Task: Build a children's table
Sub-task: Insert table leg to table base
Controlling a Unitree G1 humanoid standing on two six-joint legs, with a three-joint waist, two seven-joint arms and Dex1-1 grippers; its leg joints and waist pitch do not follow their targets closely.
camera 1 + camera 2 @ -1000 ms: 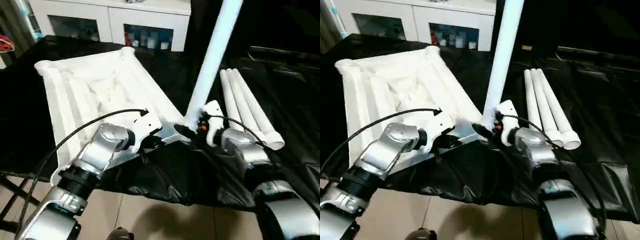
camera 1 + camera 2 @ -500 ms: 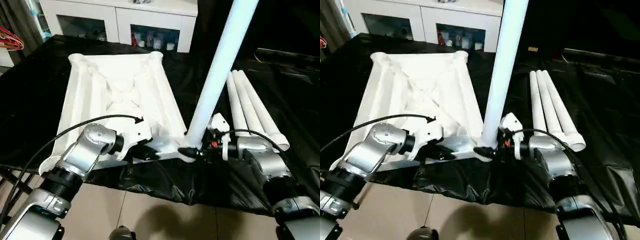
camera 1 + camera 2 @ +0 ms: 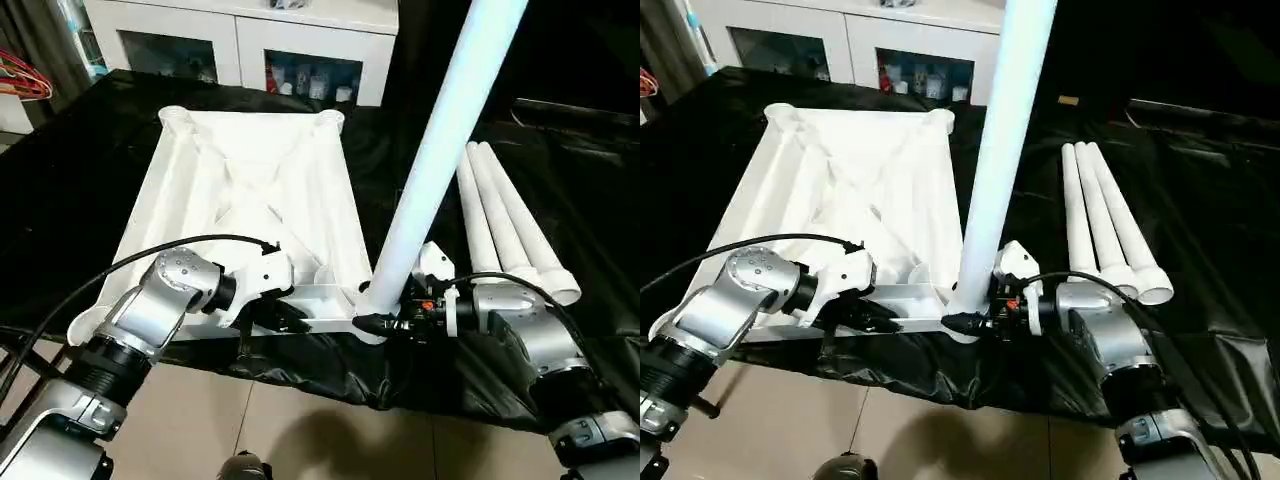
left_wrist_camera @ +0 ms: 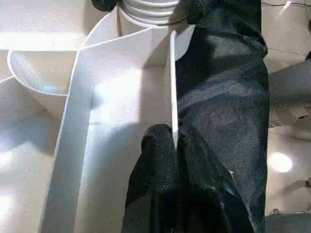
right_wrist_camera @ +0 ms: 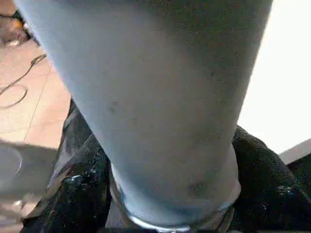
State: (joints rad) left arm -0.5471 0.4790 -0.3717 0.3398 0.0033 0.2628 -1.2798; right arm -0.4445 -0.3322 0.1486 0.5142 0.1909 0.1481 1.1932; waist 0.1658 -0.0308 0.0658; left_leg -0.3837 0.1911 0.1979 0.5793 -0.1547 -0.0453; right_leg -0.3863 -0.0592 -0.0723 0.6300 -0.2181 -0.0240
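Note:
The children's table top (image 3: 250,200) lies upside down, ribbed side up, on the black sheet. One white leg (image 3: 440,150) stands upright in its near right corner socket (image 4: 150,9). My right gripper (image 3: 385,322) is shut on the base of that leg, and in the right wrist view a black finger (image 5: 80,189) presses on each side of the leg (image 5: 160,97). My left gripper (image 4: 174,141) is shut on the thin near rim (image 4: 172,97) of the top, just left of that corner. Three more legs (image 3: 505,220) lie side by side to the right.
The black-sheeted table (image 3: 80,180) ends just under my grippers, and its sheet hangs over tiled floor (image 3: 300,430). A white cabinet with glass doors (image 3: 250,50) stands behind. A red object (image 3: 20,80) is at the far left.
The table top has shifted and turned, but the camera has hardly moved. Both grippers stay at the top's near edge, and the leg stays upright in the corner socket.

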